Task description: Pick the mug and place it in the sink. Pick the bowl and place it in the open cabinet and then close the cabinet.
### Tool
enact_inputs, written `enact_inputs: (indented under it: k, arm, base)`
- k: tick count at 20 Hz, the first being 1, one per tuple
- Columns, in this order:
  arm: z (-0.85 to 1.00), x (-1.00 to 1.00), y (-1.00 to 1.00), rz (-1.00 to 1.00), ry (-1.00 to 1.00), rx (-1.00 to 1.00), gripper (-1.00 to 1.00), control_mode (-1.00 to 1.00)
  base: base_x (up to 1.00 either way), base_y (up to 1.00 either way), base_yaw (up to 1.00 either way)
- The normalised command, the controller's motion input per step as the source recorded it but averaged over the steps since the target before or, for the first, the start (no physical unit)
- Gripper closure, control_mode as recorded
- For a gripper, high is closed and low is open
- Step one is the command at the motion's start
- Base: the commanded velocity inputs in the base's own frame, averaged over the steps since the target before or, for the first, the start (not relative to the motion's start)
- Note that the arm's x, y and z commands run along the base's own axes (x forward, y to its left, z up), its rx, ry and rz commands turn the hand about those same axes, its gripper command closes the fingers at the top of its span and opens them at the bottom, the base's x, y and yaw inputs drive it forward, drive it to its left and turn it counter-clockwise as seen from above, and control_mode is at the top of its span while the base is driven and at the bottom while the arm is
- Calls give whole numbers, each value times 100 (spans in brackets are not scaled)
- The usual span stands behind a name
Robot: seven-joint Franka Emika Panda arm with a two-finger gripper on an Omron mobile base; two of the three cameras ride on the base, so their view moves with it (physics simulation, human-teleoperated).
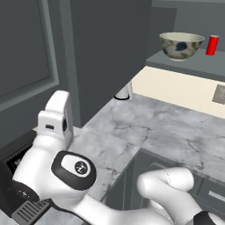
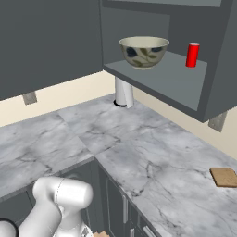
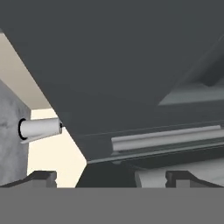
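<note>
Dark finger tips (image 3: 42,177) stand wide apart at the near edge of the hand view, gripping nothing.

Just beyond the gripper (image 3: 111,178) hangs the flat dark grey cabinet door (image 3: 131,65), swung out over the counter, with its long silver bar handle (image 3: 166,138) running along its near edge. From the base, the white arm (image 1: 66,167) reaches in close beside that door (image 1: 105,52). On the open cabinet (image 2: 203,60) shelf sits the bowl (image 2: 143,52), cream inside with dark leafy marks on its outer wall, upright and well back from the hand. A small red can (image 2: 192,54) stands on the same shelf, to the right of the bowl and apart from it. Below, on the grey marble counter (image 2: 139,139), a white cylinder (image 2: 123,92) stands against the far wall, and a brown square pad (image 2: 224,177) lies at the right.
</note>
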Motion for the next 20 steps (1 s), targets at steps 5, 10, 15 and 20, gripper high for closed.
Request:
enact_inputs:
  k: [5, 10, 15, 20]
  arm:
    - [0, -4, -39, -14, -4, 3, -100, -100]
    - [0, -2, -42, -13, -4, 3, -100, -100]
    - [0, -24, -54, -11, -6, 8, -100, -100]
    - [0, -21, -57, -8, -4, 9, -100, -100]
  base:
    - [0, 0, 0]
    - [0, 0, 0]
    - [0, 0, 0]
    - [0, 0, 0]
